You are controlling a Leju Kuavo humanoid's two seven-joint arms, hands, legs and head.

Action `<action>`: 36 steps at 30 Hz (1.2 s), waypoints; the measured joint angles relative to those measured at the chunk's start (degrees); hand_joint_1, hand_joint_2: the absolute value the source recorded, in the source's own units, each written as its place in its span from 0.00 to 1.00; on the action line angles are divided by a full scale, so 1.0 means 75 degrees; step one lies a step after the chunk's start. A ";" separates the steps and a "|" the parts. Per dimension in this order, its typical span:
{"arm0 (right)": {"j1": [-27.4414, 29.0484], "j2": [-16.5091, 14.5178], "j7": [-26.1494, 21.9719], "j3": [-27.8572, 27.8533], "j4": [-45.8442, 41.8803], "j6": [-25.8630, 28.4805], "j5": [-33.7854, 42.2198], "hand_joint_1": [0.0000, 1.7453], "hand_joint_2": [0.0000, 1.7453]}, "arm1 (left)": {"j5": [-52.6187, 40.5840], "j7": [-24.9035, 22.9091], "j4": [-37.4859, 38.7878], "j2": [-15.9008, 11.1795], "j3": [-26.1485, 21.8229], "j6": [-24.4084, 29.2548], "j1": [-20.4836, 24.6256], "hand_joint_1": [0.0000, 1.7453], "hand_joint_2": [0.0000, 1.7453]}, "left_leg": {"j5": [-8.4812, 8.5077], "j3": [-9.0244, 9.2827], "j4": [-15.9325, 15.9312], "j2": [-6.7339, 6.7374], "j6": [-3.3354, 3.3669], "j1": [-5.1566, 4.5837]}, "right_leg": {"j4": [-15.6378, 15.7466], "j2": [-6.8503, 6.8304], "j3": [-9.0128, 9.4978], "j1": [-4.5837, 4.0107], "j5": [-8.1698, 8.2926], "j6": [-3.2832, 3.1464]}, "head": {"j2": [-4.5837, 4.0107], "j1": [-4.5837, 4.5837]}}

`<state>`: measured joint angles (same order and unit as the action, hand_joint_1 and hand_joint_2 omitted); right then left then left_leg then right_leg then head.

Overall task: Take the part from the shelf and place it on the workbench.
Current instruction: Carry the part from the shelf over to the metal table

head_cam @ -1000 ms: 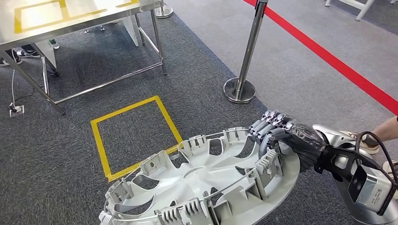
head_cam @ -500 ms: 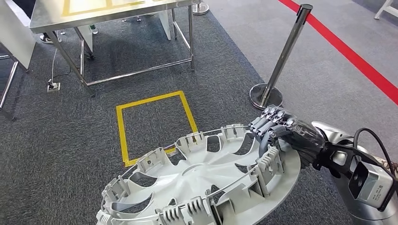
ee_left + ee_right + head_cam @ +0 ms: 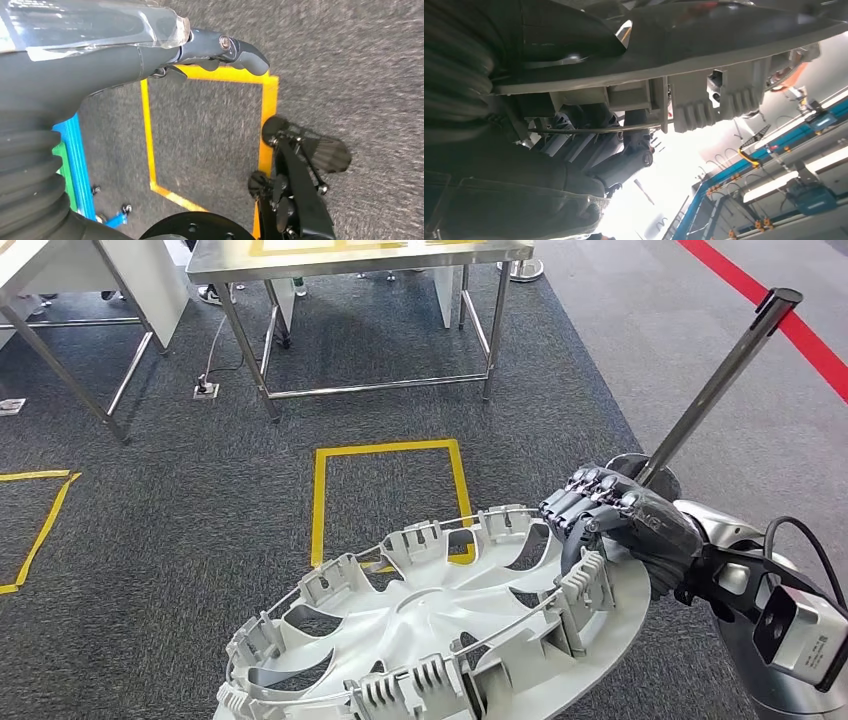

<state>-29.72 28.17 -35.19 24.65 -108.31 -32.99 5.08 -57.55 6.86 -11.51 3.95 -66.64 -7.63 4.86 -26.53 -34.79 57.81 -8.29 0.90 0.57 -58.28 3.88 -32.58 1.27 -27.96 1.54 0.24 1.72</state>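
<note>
The part is a large silver-grey wheel cover, inner side up, with ribbed clips around its rim. It hangs low in the head view, over the carpet. My right hand grips its far right rim, dark fingers curled over the edge. In the right wrist view the rim crosses close in front of those fingers. The steel workbench stands ahead at the top, yellow tape on its top. My left hand hangs over the carpet, fingers stretched out and holding nothing.
A yellow taped square marks the grey carpet between me and the workbench. A steel stanchion post leans in just behind my right hand, with a red floor line beyond. Another table leg stands far left.
The whole view has swung: workbench and yellow square have slid to the right, toward the middle, as the camera turned. My right hand keeps the same hold on the wheel cover.
</note>
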 joint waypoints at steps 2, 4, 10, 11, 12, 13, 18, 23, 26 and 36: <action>-0.0003 -0.0018 0.0000 0.0004 0.0001 0.0004 -0.0026 1.00 1.00 | -0.0012 0.0012 0.0002 -0.0004 0.0000 -0.0010 -0.0031 0.00 1.00 | -0.0012 -0.0062 0.0026 0.0010 -0.0090 0.0016 | 0.0014 -0.0180 0.0015 0.0007 0.0020 -0.0098 | 0.0000 0.0003; 0.0008 -0.0030 -0.0025 -0.0001 0.0001 0.0006 -0.0007 1.00 1.00 | -0.0024 0.0029 0.0005 -0.0006 0.0001 -0.0023 -0.0027 0.00 1.00 | -0.0272 -0.0300 0.0467 0.0456 -0.0150 -0.0007 | 0.0041 -0.0370 0.0038 0.0024 0.0030 -0.0182 | 0.0000 0.0059; 0.0116 -0.0064 -0.0197 -0.0030 0.0009 0.0026 0.0159 1.00 1.00 | -0.0078 0.0088 0.0007 -0.0001 0.0009 -0.0050 0.0002 0.00 1.00 | -0.0569 -0.0885 0.1659 0.1057 -0.0157 -0.0006 | 0.0038 -0.0753 0.0051 -0.0049 -0.0007 -0.0238 | 0.0000 0.0114; 0.0118 -0.0073 -0.0204 -0.0036 0.0009 0.0034 0.0159 1.00 1.00 | -0.0081 0.0104 0.0007 -0.0009 0.0011 -0.0054 0.0002 0.00 1.00 | -0.0332 -0.0589 0.1121 0.1071 -0.0116 -0.0017 | 0.0038 -0.0779 0.0058 -0.0056 -0.0012 -0.0231 | 0.0000 0.0116; 0.0120 -0.0083 -0.0208 -0.0042 0.0009 0.0045 0.0157 1.00 1.00 | -0.0087 0.0118 0.0005 -0.0022 0.0014 -0.0058 0.0008 0.00 1.00 | -0.0178 -0.0301 0.0600 0.1100 -0.0077 -0.0037 | 0.0033 -0.0796 0.0061 -0.0079 -0.0023 -0.0213 | 0.0000 0.0113; 0.0122 -0.0093 -0.0209 -0.0047 0.0009 0.0058 0.0150 1.00 1.00 | -0.0094 0.0131 0.0004 -0.0033 0.0020 -0.0064 0.0014 0.00 1.00 | -0.0092 -0.0082 0.0224 0.1124 -0.0046 -0.0057 | 0.0030 -0.0806 0.0061 -0.0096 -0.0033 -0.0192 | 0.0000 0.0111; 0.0152 -0.0170 -0.0207 -0.0047 0.0009 0.0130 0.0079 1.00 1.00 | -0.0119 0.0162 0.0004 -0.0055 0.0070 -0.0093 0.0012 0.00 1.00 | -0.0074 0.0091 -0.0033 0.1139 -0.0076 -0.0078 | 0.0044 -0.0817 0.0086 -0.0113 -0.0062 -0.0163 | 0.0000 0.0101; 0.0153 -0.0263 -0.0205 -0.0039 0.0009 0.0168 0.0036 1.00 1.00 | -0.0138 0.0182 0.0004 -0.0060 0.0084 -0.0125 0.0016 0.00 1.00 | -0.0093 0.0090 -0.0027 0.1139 -0.0033 -0.0082 | 0.0109 -0.0816 0.0114 -0.0111 -0.0031 -0.0109 | 0.0000 0.0102; 0.0153 -0.0287 -0.0204 -0.0040 0.0009 0.0168 0.0033 1.00 1.00 | -0.0142 0.0199 0.0004 -0.0060 0.0100 -0.0145 0.0015 0.00 1.00 | -0.0099 0.0090 -0.0021 0.1139 -0.0022 -0.0086 | 0.0112 -0.0816 0.0115 -0.0110 -0.0028 -0.0100 | 0.0000 0.0104; 0.0148 -0.0295 -0.0213 -0.0062 0.0010 0.0153 0.0077 1.00 1.00 | -0.0129 0.0254 0.0001 -0.0069 0.0105 -0.0166 0.0016 0.00 1.00 | -0.0088 0.0183 -0.0168 0.1125 0.0144 -0.0087 | 0.0198 -0.0815 0.0171 -0.0089 -0.0005 0.0004 | 0.0000 0.0106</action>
<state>-28.61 25.96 -36.79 24.19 -108.23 -31.85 5.66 -58.52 8.76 -11.50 3.43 -65.85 -8.87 4.98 -27.19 -33.42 56.55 0.15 1.98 -0.09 -56.79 -2.23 -31.29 0.61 -28.00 1.56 0.24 2.51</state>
